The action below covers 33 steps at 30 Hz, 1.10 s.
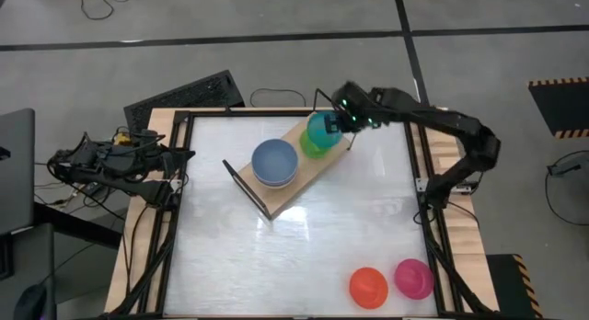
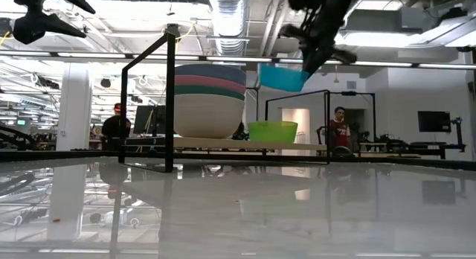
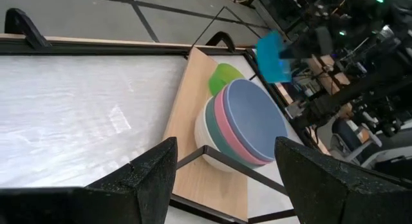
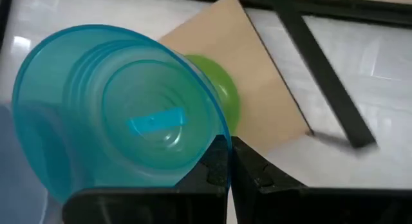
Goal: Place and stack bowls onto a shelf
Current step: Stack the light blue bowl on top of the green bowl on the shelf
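**Teal bowl held above the green one for stacking**

On the worktop (image 1: 294, 256), the shelf (image 1: 317, 173) already carries the large stack (image 1: 274, 164) and a green bowl (image 1: 313, 145). The right claw (image 1: 342, 122) pinches the teal bowl (image 1: 323, 128) by its rim, tilted above the green one, likely for nesting. The left claw (image 3: 225, 166) waits open off the worktop's left edge.

Glossy, seemingly translucent plastic teal bowl (image 4: 116, 108), matt light wooden shelf (image 1: 317, 168), glossy white table (image 1: 294, 246)
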Each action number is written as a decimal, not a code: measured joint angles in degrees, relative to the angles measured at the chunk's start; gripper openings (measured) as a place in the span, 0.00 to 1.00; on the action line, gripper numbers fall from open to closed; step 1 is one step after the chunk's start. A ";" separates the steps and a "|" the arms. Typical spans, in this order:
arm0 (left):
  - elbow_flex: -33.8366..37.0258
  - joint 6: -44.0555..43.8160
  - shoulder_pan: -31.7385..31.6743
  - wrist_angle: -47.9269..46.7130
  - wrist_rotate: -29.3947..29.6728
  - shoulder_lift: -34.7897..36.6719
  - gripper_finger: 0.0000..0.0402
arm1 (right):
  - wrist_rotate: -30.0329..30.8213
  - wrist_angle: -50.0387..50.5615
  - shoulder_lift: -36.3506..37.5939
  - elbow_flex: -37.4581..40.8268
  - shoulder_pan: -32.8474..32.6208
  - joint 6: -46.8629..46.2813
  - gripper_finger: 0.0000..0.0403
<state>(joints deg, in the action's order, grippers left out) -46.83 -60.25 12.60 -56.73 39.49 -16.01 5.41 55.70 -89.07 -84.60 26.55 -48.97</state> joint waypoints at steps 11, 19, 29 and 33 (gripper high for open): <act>0.00 -0.41 -0.01 -0.06 0.19 0.00 0.61 | -6.16 1.20 -11.35 -4.16 3.29 5.37 0.06; 0.00 -0.42 -0.02 -0.82 0.26 0.02 0.61 | -5.88 0.79 -14.46 -4.15 3.97 5.54 0.06; 0.00 -0.42 0.00 -0.84 0.26 0.02 0.61 | -4.00 0.53 -14.45 -4.15 4.74 5.14 0.18; 0.00 -0.42 0.00 -0.85 0.27 0.02 0.61 | -4.00 0.43 -14.45 -4.15 4.74 5.30 0.20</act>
<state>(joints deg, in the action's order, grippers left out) -46.83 -60.66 12.60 -57.58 39.75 -15.99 1.41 56.13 -103.53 -88.75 31.29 -43.67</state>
